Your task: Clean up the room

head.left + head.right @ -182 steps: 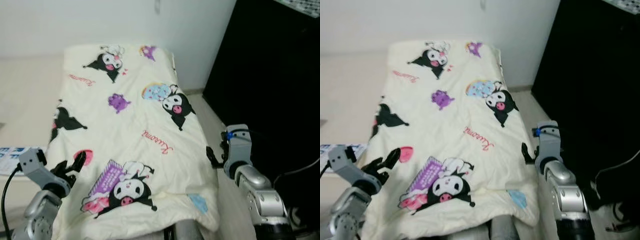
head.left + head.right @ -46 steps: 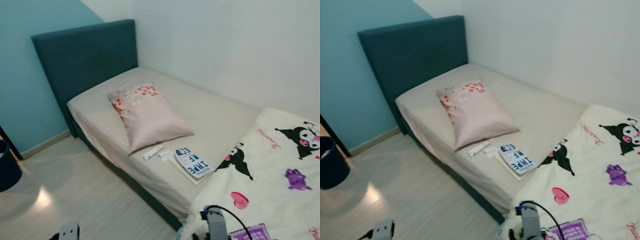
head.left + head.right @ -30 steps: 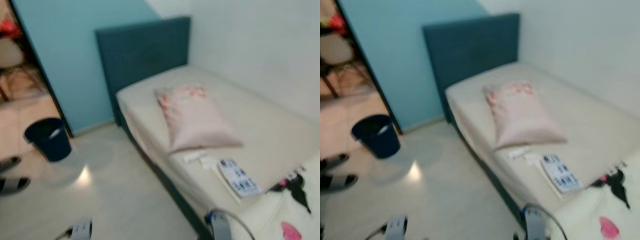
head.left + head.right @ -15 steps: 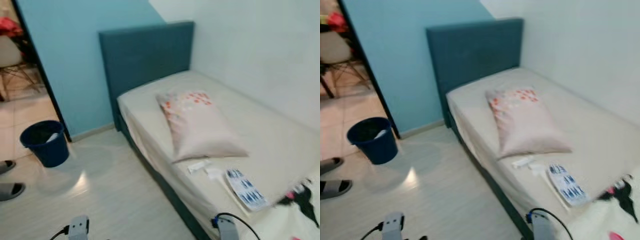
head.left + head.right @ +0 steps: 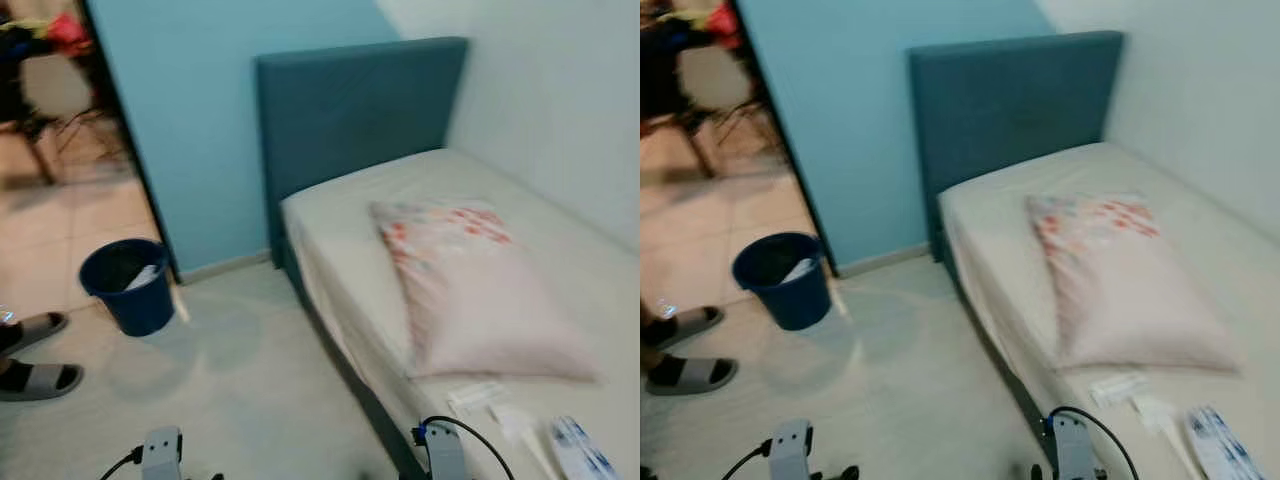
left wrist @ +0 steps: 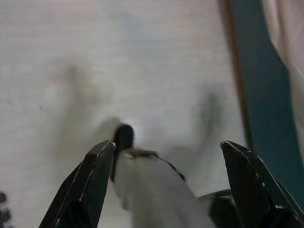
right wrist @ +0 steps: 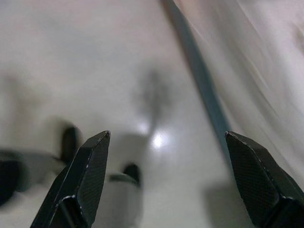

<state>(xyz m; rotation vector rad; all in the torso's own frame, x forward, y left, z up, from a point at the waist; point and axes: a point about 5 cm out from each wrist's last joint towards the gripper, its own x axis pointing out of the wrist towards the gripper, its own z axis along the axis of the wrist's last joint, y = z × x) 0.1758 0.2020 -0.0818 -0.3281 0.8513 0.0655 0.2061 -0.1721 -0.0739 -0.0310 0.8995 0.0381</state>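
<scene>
Both my pincers, left gripper (image 6: 166,156) and right gripper (image 7: 166,142), hang spread and empty; bin (image 5: 128,284) ahead-left, so approach squarely.

Teal headboard (image 5: 355,110) against blue wall (image 5: 190,120); grey slippers (image 5: 35,355) on pale floor (image 5: 240,400).

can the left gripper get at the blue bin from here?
Probably not as things stand. The blue bin stands far off by the doorway, across open floor, while the left gripper hangs low and open over the floor beside the bed. Nothing blocks the path, so walking closer should do it.
</scene>
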